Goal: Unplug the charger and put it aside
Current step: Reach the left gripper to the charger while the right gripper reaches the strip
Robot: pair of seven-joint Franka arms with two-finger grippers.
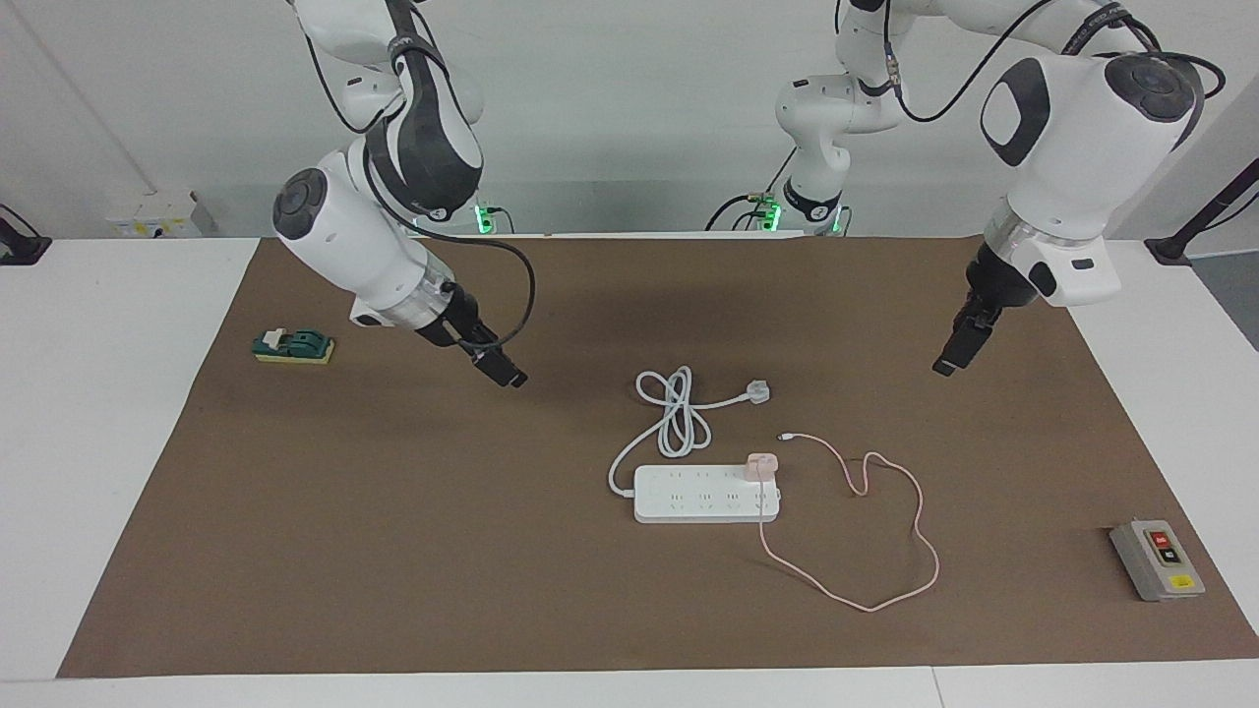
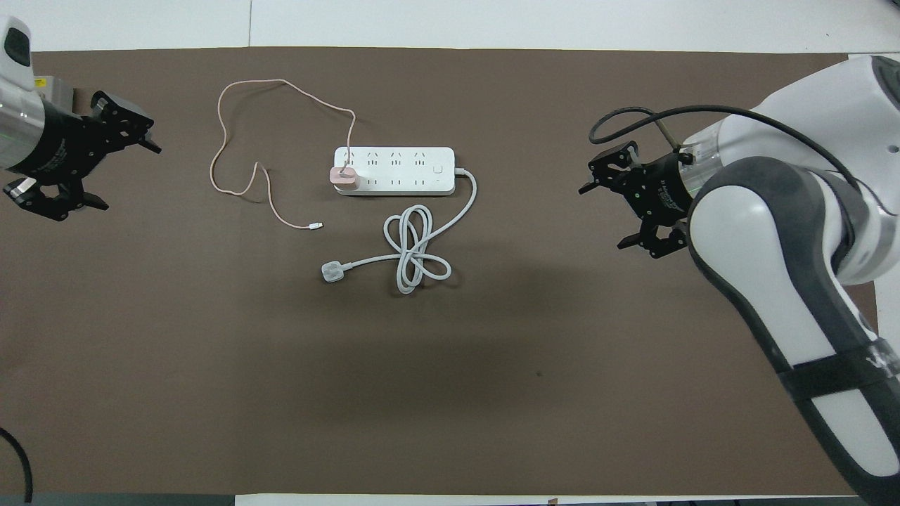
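A: Lowest in the facing view: pink cable (image 1: 920,531) looping loose over the brown mat (image 1: 393,551), grey button box (image 1: 1157,560) low at the left arm's end. And the charger?

B: Mid-frame. Charger (image 1: 762,465) seated in the power strip (image 1: 703,497), at the strip's end toward the left arm. Not yet pulled.

A: Grippers?

B: Left gripper (image 2: 125,177) up over bare mat, jaws spread wide, holding nothing. Right gripper (image 2: 606,217) likewise, wide and empty, over bare mat at its own end.

A: Step in hand, then?

B: Probably the very start, with no reach begun. Next move: bring the left gripper down over the pink cube, close across its sides, pull straight up. Maybe pin the strip with the right gripper.

A: In the way?

B: Little. White cord (image 1: 674,413) coiled just beside the strip, nearer the robots, and the cable trailing off the plug. Green block on a yellow pad (image 1: 293,346) well apart. Main risk, likely: the strip lifting with the plug.
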